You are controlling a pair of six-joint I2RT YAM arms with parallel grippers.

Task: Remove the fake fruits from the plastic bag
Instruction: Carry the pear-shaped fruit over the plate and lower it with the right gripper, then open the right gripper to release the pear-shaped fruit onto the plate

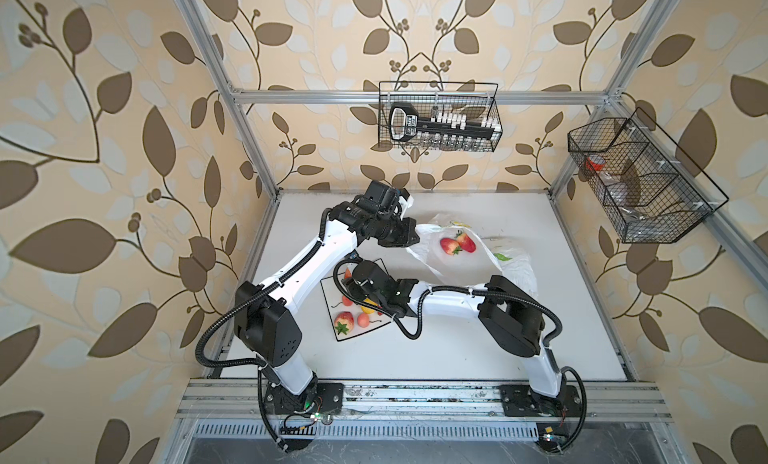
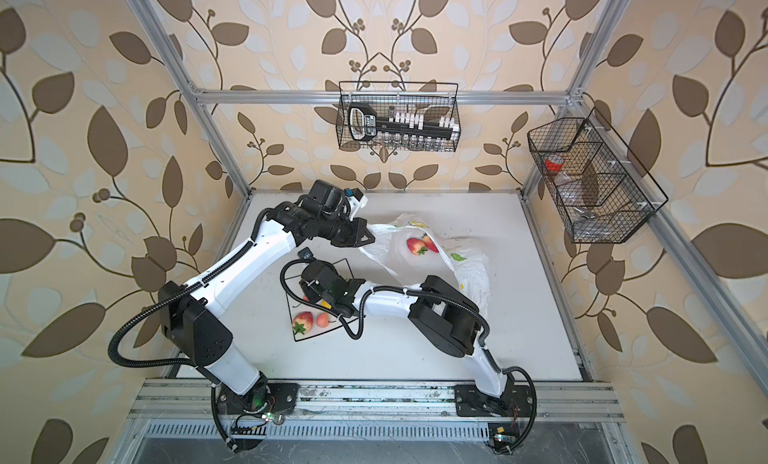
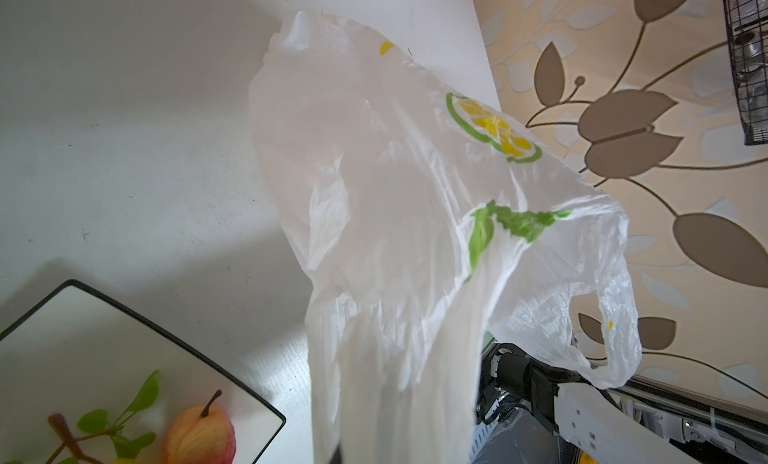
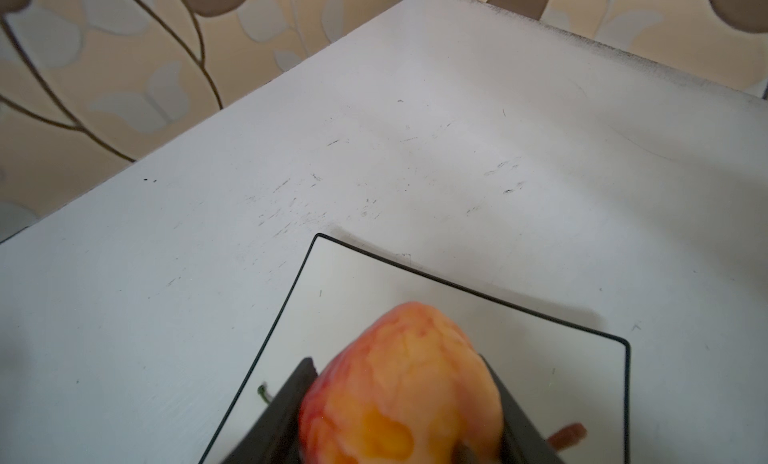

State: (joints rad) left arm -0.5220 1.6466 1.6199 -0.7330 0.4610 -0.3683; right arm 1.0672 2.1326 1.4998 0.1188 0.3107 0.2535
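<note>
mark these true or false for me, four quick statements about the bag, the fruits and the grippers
1. Two strawberries lie inside the plastic bag. True.
2. The left gripper is open, clear of the bag. False: it is shut on the bag's edge.
3. The right gripper holds an orange-red fruit above the square plate. True.
4. The plate is bare. False: a strawberry and a small orange fruit lie on it.
</note>
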